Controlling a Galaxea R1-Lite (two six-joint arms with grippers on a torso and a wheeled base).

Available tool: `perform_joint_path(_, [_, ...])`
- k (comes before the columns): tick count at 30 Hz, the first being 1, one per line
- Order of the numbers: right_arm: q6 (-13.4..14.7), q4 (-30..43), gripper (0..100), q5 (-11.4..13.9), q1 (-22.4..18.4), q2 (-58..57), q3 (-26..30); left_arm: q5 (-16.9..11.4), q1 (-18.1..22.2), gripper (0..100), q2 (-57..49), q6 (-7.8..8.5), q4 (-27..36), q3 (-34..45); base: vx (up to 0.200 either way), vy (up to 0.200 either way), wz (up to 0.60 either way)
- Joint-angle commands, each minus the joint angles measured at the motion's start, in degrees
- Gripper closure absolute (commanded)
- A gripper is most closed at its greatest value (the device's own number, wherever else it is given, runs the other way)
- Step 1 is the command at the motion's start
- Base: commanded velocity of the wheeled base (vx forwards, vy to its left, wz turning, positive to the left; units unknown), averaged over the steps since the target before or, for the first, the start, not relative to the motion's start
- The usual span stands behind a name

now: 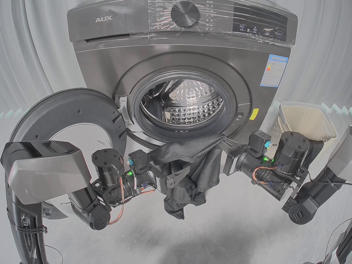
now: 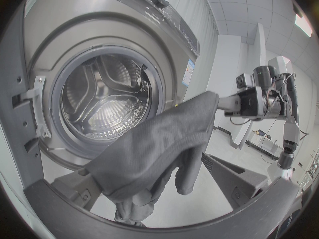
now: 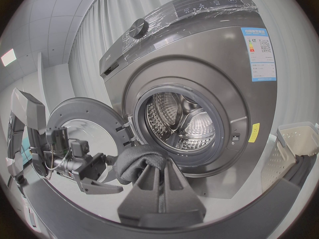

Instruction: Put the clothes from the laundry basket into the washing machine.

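While slung in the air just before the open drum (image 1: 183, 101) of the washing machine (image 1: 110, 63), a little below its lip, sags as one dark garment (image 1: 194, 162): likely light, soft and limp, not fragile, apt to slip off smooth metal. Pinched at one end by the right gripper (image 3: 160, 168), with fingers pressed together on the cloth; merely draped across the left gripper (image 1: 168, 171), with fingers spread wide. Best taken by a bunched fold near the middle, to leave less hanging to catch on the lip. Counted: two dark garments, one door (image 1: 69, 118) swung open, one laundry basket (image 1: 308, 120) beside the machine on the right, two grippers.
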Motion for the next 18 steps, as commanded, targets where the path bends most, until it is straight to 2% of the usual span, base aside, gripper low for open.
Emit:
perform_joint_path(1, [0.0,0.1,100,-0.2,0.0,-0.8,-0.7,0.1,0.7,0,2.1,0.05,0.0,0.3,0.0,0.0,0.0])
perform_joint_path(15, [0.0,0.1,100,-0.4,0.0,-1.2,-1.4,0.1,2.7,0,6.3,0.58,-0.1,0.6,0.0,0.0,0.0])
perform_joint_path(18, [0.0,0.2,100,-0.4,0.0,-1.8,-1.3,0.1,2.7,0,7.5,1.98,-0.1,0.6,0.0,0.0,0.0])
